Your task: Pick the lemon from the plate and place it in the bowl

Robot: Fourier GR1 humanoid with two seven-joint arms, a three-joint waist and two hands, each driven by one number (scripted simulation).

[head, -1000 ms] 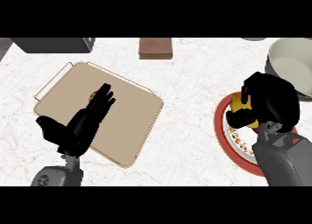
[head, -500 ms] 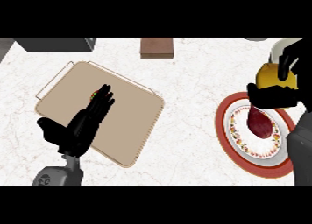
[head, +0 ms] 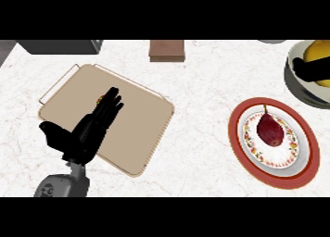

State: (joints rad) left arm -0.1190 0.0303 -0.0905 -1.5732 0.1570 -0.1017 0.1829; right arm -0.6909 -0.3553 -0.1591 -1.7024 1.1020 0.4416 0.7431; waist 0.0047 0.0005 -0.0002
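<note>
The yellow lemon (head: 324, 50) is at the top right edge, inside the rim of the grey bowl (head: 295, 89). Black fingers of my right hand (head: 315, 68) curl across the lemon; the rest of that hand is cut off by the edge. The red-rimmed plate (head: 237, 147) lies below the bowl and holds only a dark red fruit (head: 270, 130). My left hand (head: 85, 132) rests open, fingers straight, over the tan cutting board (head: 140, 125) at the left.
A small red and green thing (head: 101, 98) peeks out under the left fingertips on the board. A brown block (head: 166, 50) sits at the back centre and a dark grey object (head: 61, 46) at the back left. White marble counter (head: 195, 92) lies between board and plate.
My right hand has carried the lemon up and to the right, off the plate and into the bowl's opening. The plate now shows in full. The left hand has stayed put.
</note>
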